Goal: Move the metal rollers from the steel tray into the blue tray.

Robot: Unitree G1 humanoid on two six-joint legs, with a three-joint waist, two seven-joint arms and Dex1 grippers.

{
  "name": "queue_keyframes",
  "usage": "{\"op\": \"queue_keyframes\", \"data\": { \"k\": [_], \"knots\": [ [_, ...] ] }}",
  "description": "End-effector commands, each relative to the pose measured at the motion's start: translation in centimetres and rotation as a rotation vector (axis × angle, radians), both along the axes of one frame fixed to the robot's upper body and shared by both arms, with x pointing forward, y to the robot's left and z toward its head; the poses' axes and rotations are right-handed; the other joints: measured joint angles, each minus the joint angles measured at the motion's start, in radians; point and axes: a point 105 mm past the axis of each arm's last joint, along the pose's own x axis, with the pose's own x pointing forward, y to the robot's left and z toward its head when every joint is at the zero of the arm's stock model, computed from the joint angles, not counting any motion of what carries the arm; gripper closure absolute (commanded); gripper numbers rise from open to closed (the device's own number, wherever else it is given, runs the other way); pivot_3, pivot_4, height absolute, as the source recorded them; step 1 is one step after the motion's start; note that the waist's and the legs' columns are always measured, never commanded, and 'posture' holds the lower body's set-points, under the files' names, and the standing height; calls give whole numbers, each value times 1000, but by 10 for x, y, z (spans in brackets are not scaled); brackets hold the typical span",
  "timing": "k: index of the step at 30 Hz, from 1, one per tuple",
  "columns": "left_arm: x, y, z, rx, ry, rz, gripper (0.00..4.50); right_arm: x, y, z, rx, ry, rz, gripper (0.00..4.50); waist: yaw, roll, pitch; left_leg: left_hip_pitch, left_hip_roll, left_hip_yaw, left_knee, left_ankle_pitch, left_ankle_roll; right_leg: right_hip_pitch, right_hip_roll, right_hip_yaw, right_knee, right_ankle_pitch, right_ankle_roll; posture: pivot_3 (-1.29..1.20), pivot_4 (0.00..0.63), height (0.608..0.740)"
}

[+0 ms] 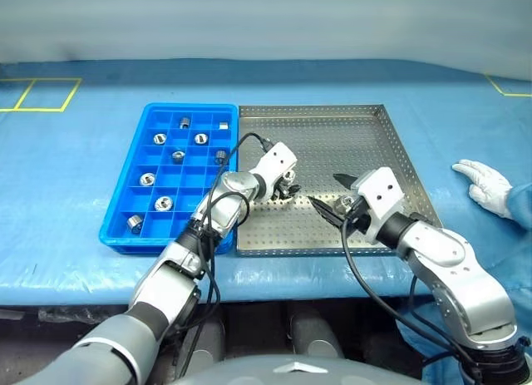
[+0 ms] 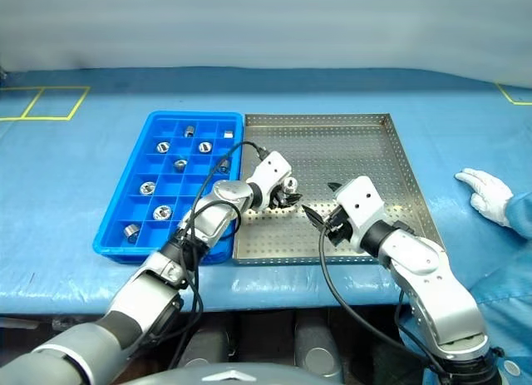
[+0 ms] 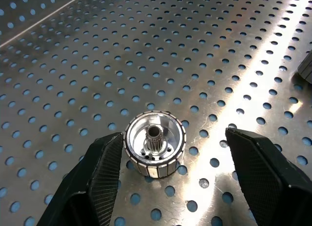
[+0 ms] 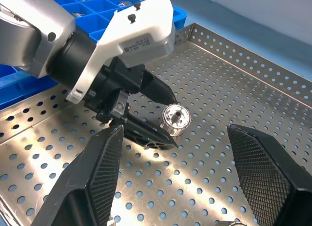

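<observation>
One metal roller [image 3: 155,150], a shiny ribbed cylinder with a centre hole, stands on the perforated floor of the steel tray [image 1: 366,144]. My left gripper [image 1: 289,192] is low over the tray and open, with one finger on each side of this roller [image 4: 175,119]. One finger stands close beside the roller and the other is well clear of it. My right gripper [image 1: 326,190] hangs open over the tray a little to the right, with nothing between its fingers. The blue tray [image 1: 125,202] lies against the steel tray's left side, and several rollers [image 1: 164,204] sit in its compartments.
Both trays rest on a blue cloth-covered table. A person's white-gloved hand [image 1: 486,185] lies on the cloth to the right of the steel tray. Yellow tape marks [image 1: 41,94] show at the far left.
</observation>
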Motion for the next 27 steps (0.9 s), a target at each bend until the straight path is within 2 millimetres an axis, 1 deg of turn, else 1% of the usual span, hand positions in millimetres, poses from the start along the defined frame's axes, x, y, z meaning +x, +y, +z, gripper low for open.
{"op": "queue_keyframes", "data": {
  "k": [1,2,5,14,23,25,27],
  "knots": [
    [3,-5,5,38,-18,16,1258,3,1,10,4,-47,-7,896,0,0,0,0,0,0,0,0,0,0,0,0,0,0,0,-109,150,740],
    [3,-5,5,40,-17,18,1497,3,1,10,5,-49,-9,896,0,0,0,0,0,0,0,0,0,0,0,0,0,0,0,-109,150,740],
    [3,-8,7,35,-28,7,2416,3,0,9,4,-47,-12,896,2,0,0,0,0,0,0,0,0,0,0,0,0,0,0,-110,150,740],
    [5,-7,17,-16,-68,21,2416,4,-1,2,-14,-29,-28,896,2,0,0,0,0,0,0,0,0,0,0,0,0,0,0,-111,150,740],
    [1,-5,25,-56,-85,12,2416,7,-3,-7,-29,5,-39,896,4,0,0,0,0,0,0,0,0,0,0,0,0,0,0,-97,150,740],
    [-1,-6,30,-97,-82,0,2416,8,-3,-9,-35,7,-41,896,4,0,0,0,0,0,0,0,0,0,0,0,0,0,0,-98,150,740],
    [-6,-8,42,-194,-63,-38,2416,9,-2,-10,-36,10,-41,896,4,0,0,0,0,0,0,0,0,0,0,1,0,0,0,-98,150,740]
  ]
}}
